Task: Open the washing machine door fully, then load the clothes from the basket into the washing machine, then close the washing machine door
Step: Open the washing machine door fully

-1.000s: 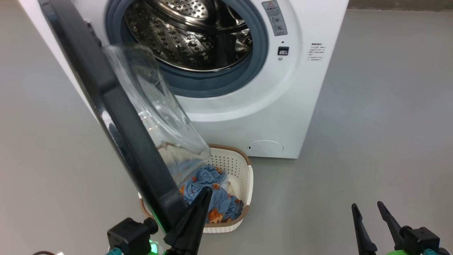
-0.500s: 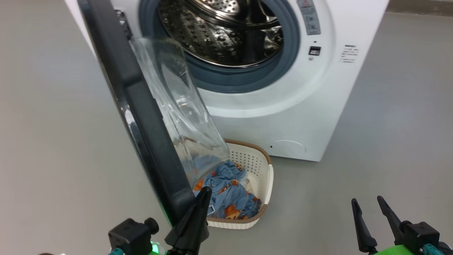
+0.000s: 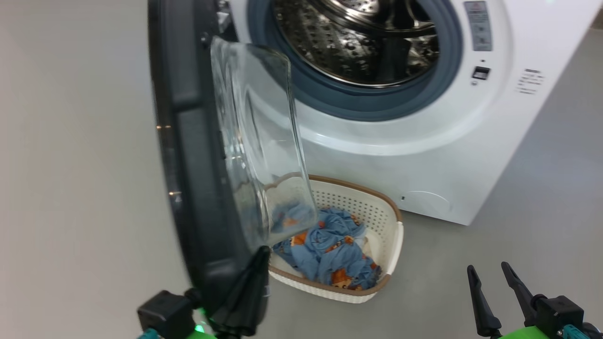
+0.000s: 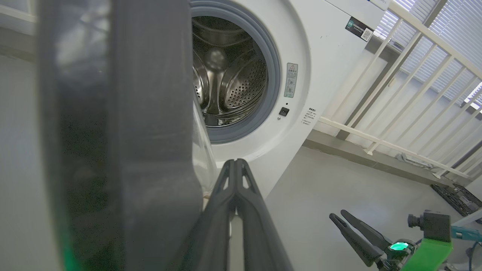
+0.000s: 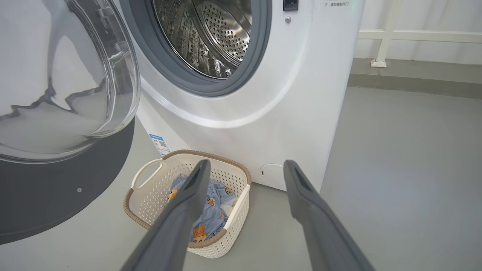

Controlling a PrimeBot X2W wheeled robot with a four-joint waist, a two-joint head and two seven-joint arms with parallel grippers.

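The washer [image 3: 424, 155] stands on the floor [image 3: 70, 188]. Its door [image 3: 188, 165] hangs open, swung out to the left of the hole, with a clear glass bump [image 3: 254, 141] on its inner side. The basket [image 3: 393, 235] sits on the floor, right at the washer's foot, partly under the door. The blue bear clothes [image 3: 330, 254] lie in a heap inside the basket. The left claw [image 3: 260, 254] is squeezed tight, two fingers together, holding nothing. Its tip is just beside the door's bottom edge; I cannot tell if it touches. The right claw [image 3: 486, 269] is spread wide, holding nothing, over the floor to the right of the basket, well apart from it
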